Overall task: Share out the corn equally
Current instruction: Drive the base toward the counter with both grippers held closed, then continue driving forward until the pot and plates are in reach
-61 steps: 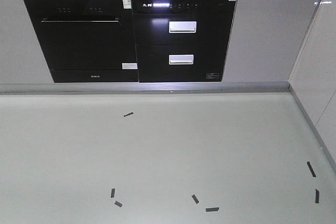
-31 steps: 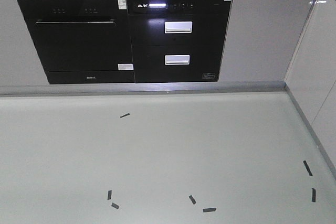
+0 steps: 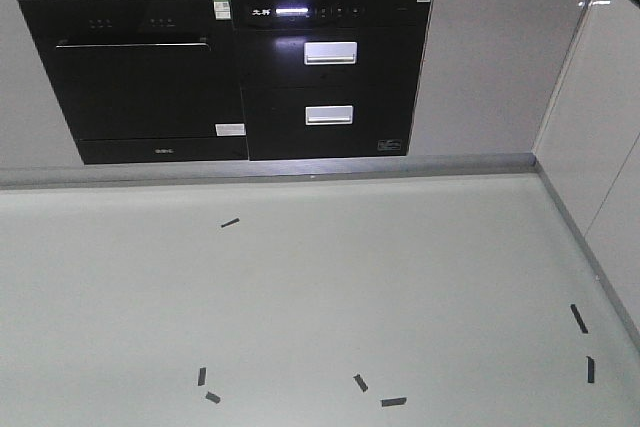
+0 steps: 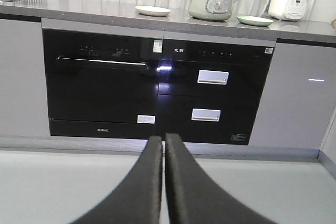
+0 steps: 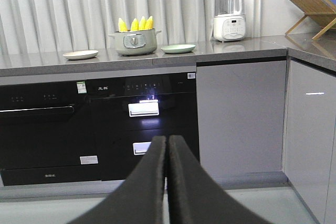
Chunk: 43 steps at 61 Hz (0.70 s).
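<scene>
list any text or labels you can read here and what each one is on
No text reads clearly.
Blurred: lettering low on the oven.
Too small: mark atop the drawer unit.
Unreadable: green sticker and white label on the oven.
Unreadable: panel on the white blender.
</scene>
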{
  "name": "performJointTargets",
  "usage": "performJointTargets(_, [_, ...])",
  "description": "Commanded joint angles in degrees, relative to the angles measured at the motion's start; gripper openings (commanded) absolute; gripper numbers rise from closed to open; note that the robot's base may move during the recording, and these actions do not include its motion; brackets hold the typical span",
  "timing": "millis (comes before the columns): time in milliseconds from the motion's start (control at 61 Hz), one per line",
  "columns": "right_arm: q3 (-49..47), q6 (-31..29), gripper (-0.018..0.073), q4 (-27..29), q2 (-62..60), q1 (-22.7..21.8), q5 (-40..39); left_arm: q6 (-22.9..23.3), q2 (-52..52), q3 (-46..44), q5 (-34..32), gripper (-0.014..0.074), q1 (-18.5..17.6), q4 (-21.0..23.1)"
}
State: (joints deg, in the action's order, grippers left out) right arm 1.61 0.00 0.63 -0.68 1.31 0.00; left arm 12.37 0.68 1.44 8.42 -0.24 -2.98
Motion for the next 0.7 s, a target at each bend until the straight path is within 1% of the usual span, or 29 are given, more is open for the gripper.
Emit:
performJointTargets(0, [1.06,-0.3,-0.0005,-0.63,-0.31,-0.23,-4.27,0.56,0.23,-1.36,-4.63,-0.0006,0.05,-0.03])
performJointTargets(688, [1.06,-0.3,-0.0005,-0.63,-0.31,-0.23,-4.27,0.56,0.23,-1.36,-4.63,-0.0006,0.05,-0.03])
